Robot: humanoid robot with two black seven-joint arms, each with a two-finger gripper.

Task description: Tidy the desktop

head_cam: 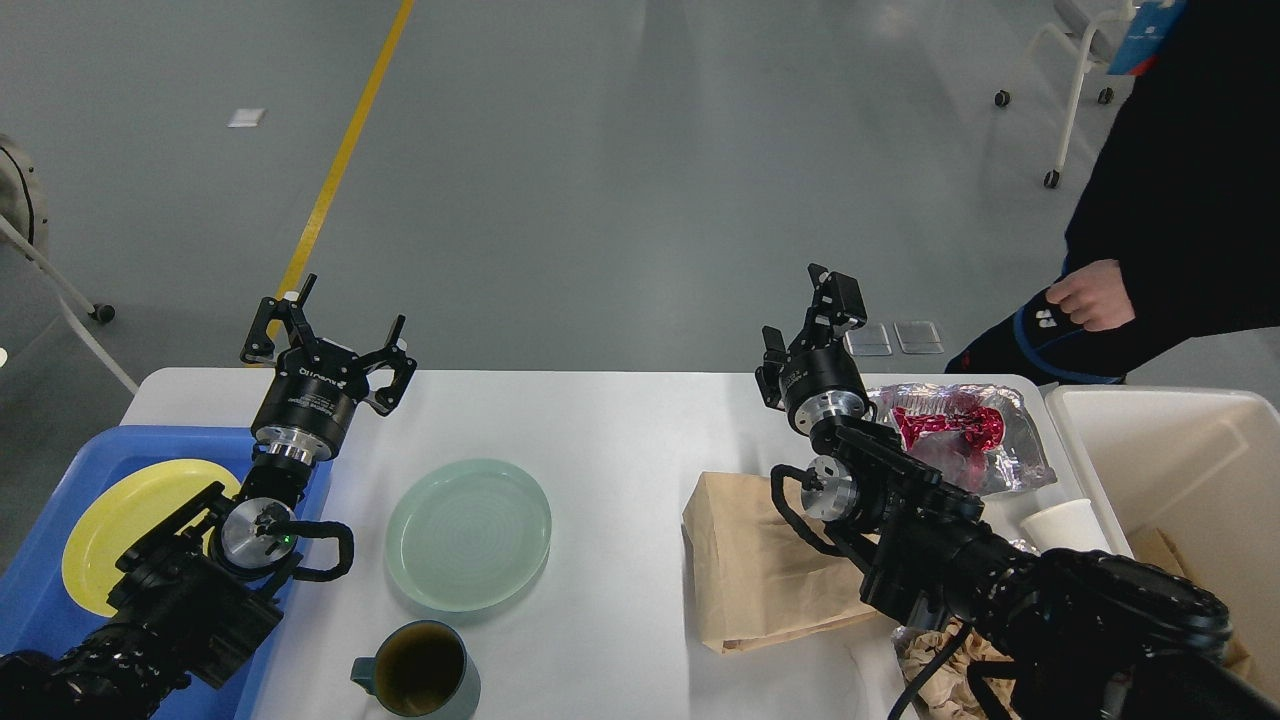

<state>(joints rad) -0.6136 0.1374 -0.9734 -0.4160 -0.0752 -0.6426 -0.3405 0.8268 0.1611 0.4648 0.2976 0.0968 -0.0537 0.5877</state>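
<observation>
Both grippers hover above the desktop (620,420): left gripper (330,325) spread, right gripper (805,315) fingers indistinguishable

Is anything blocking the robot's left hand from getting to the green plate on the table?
Nothing visible does. The left end effector hangs open above the desktop, and the green plate lies nearer the robot, to its right, with only bare white table between. The mug sits nearer still, out of the way.
</observation>
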